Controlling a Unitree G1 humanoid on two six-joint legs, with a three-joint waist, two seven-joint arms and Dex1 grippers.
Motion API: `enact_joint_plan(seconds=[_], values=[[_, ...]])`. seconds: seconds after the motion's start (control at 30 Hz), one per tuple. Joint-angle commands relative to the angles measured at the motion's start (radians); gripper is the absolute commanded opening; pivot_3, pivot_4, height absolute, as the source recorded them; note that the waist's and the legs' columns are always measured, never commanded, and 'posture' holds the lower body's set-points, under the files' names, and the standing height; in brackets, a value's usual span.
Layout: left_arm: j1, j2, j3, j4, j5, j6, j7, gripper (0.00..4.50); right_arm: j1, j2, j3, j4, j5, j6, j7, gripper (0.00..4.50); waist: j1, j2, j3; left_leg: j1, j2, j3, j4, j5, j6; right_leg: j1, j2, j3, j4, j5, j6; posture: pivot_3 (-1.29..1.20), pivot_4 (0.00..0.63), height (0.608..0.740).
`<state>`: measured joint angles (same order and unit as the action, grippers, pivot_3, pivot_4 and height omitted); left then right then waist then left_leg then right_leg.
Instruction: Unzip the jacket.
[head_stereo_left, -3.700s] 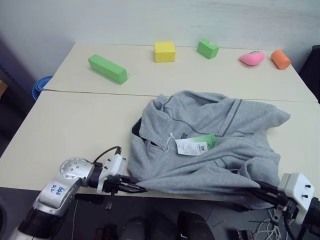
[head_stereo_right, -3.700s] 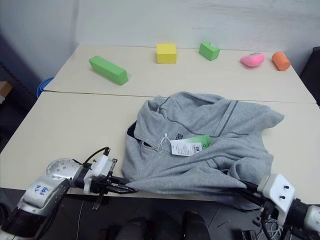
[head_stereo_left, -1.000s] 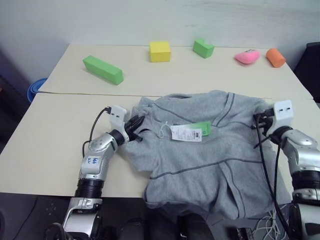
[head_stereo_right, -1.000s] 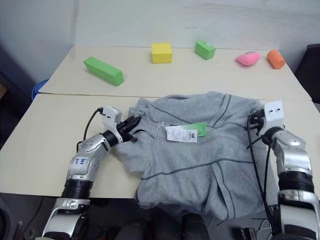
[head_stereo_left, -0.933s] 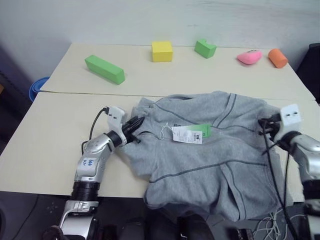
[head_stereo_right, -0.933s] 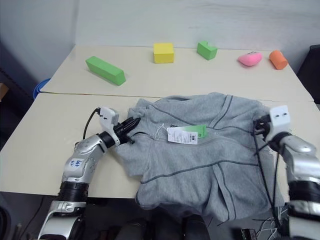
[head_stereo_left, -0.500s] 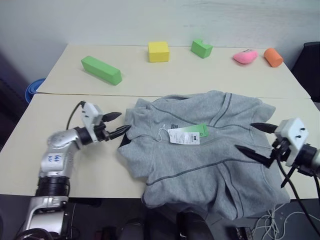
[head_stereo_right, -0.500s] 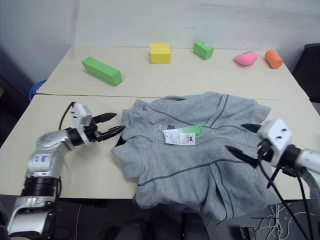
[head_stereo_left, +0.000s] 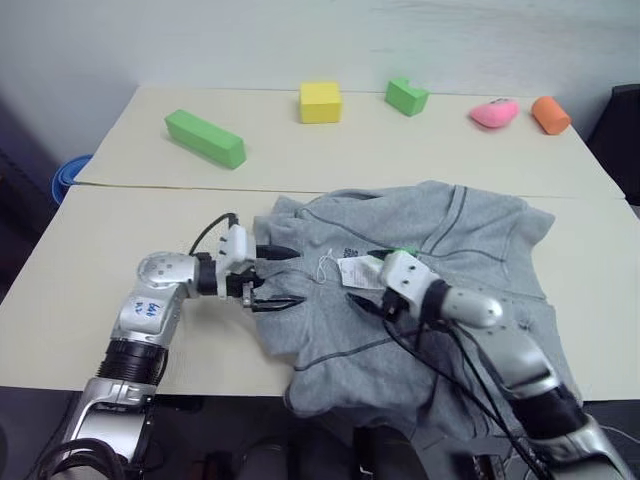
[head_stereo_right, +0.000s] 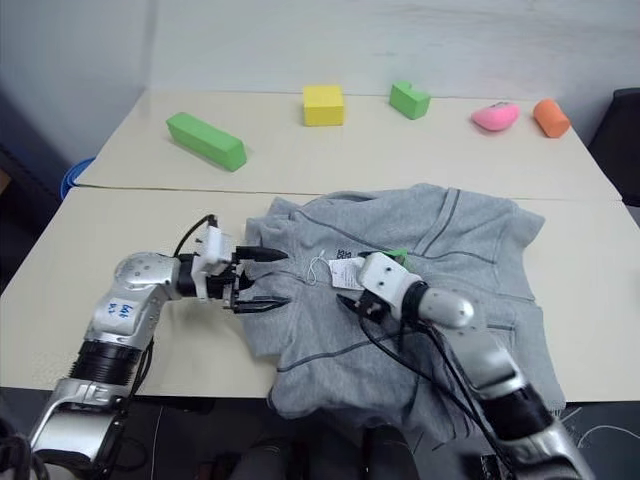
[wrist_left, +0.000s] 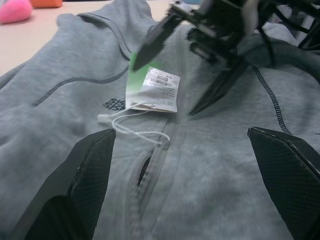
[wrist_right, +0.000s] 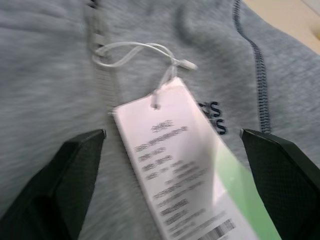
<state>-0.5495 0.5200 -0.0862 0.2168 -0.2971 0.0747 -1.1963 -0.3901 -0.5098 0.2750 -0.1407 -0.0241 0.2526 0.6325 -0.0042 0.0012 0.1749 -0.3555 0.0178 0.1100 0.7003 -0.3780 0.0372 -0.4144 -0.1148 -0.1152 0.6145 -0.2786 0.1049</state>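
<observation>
- The left hand (head_stereo_left: 272, 276) is seen at about eight o'clock on the worktop (head_stereo_left: 90, 250), fingers spread wide and empty, poised over the left collar edge of the jacket (head_stereo_left: 450, 260).
- The jacket is spread across the near half of the worktop, its lower hem draped over the six o'clock edge; the zip is judged not yet opened.
- The fleece is judged soft, light and limp: it would bunch and slide if pulled, so one hand would be needed to pin the cloth near the collar while the other draws the slider.
- The zip line (wrist_left: 160, 150) runs down the chest just beside the hang tag (wrist_right: 180, 185) and its white loop (wrist_left: 137, 131); the slider itself cannot be made out, and the pull is judged the right place to take hold.
- The right hand (head_stereo_left: 370, 285) is seen near the centre, likewise released and empty, directly over the hang tag.
- Open room lies toward nine o'clock and three o'clock; the foam blocks (head_stereo_left: 205, 138) at twelve o'clock are well apart.
</observation>
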Motion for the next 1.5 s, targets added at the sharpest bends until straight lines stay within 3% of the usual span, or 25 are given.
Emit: enact_joint_plan(seconds=[0.03,0.47,0.7,1.13,1.5], values=[[-0.029,-0.008,-0.022,0.057,0.084,-0.039,0.074,4.44,-0.049,0.017,0.030,0.074,-0.096,-0.053,-0.051,4.50,0.000,0.000,0.000,0.000,0.000,0.000,0.000,0.000,0.000,0.000,0.000,0.000,0.000,0.000,0.000,0.00,0.150,0.740],[-0.001,-0.045,-0.064,0.142,0.194,0.003,0.219,4.44,-0.132,0.023,0.024,0.260,-0.294,-0.185,-0.214,4.50,0.000,0.000,0.000,0.001,0.000,0.000,0.001,0.000,0.000,0.000,-0.001,0.001,0.002,0.000,0.000,0.00,0.150,0.740],[0.003,-0.057,-0.062,0.139,0.190,0.020,0.236,4.44,-0.126,0.054,0.026,0.295,-0.302,-0.218,-0.243,4.50,0.000,0.000,0.000,0.003,0.000,0.000,0.001,0.000,0.001,0.002,-0.002,0.001,0.004,0.000,0.000,0.00,0.150,0.740],[0.008,-0.066,-0.086,0.169,0.218,-0.004,0.239,4.50,-0.087,0.041,-0.046,0.336,-0.333,-0.428,-0.377,0.13,0.003,0.000,0.000,0.003,0.000,-0.001,0.001,0.001,0.001,0.002,-0.003,0.001,0.004,0.000,0.000,0.00,0.150,0.740],[0.064,-0.063,-0.098,0.169,0.239,0.016,0.292,4.50,0.130,-0.113,-0.337,0.104,-0.314,-0.457,-0.481,0.04,0.004,0.002,-0.002,0.003,-0.001,-0.002,0.001,0.001,0.001,0.004,-0.004,0.003,0.003,0.000,0.000,0.00,0.150,0.740]])
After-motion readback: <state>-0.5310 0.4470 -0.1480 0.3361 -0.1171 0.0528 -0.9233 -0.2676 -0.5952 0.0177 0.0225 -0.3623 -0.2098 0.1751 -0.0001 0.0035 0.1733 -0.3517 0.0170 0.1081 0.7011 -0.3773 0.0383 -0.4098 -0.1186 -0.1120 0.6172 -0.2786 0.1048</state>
